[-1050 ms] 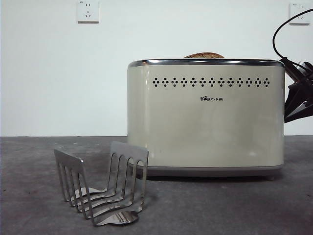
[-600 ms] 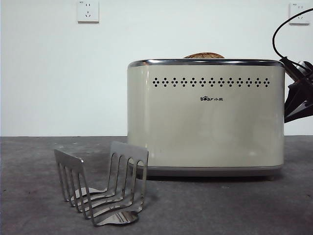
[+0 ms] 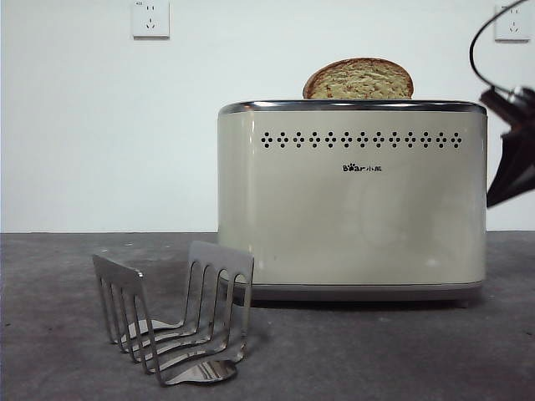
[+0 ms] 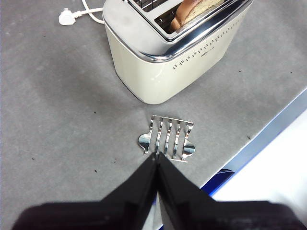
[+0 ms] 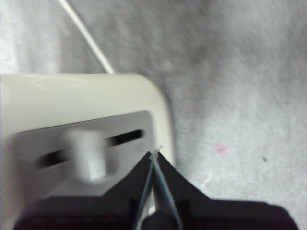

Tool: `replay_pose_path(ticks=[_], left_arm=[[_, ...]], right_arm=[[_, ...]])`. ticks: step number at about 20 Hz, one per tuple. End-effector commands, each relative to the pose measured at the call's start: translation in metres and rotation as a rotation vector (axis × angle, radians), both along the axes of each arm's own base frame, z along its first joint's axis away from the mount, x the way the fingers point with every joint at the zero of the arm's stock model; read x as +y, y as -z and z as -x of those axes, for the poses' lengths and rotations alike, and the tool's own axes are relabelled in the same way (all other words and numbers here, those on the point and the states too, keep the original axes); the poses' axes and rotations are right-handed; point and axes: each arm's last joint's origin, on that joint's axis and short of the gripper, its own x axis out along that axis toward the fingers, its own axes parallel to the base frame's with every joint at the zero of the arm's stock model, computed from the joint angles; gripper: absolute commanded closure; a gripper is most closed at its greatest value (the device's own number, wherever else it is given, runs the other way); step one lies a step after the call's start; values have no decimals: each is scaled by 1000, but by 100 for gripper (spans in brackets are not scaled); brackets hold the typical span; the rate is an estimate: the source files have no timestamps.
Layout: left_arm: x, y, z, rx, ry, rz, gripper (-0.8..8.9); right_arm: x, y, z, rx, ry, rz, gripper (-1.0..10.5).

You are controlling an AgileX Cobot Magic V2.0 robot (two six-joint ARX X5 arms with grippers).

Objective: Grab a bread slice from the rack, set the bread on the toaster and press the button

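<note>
Bread up, standing tall out of the toaster slot!
Rounded brown crust shows above the chrome rim, the slice upright. Right gripper, jaws pressed together, sits at the toaster's end panel just beside the white lever. Left gripper, jaws also closed and holding nothing, hangs high above the steel rack, which stands in front of the toaster's left corner.
</note>
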Motion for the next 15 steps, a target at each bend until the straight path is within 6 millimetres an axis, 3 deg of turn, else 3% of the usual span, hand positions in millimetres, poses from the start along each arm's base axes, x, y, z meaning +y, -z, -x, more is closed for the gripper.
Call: replay_pose_path(ticks=[1, 9, 15], left_arm=[[0, 1, -1, -3, 0, -5, 822], [0, 1, -1, -2, 1, -5, 822], [0, 1, -1, -3, 1, -5, 822]], right_arm=[[2, -11, 5, -46, -13, 7, 953], [7, -68, 35, -227, -12, 38, 953], [12, -110, 67, -366, -13, 61, 951]])
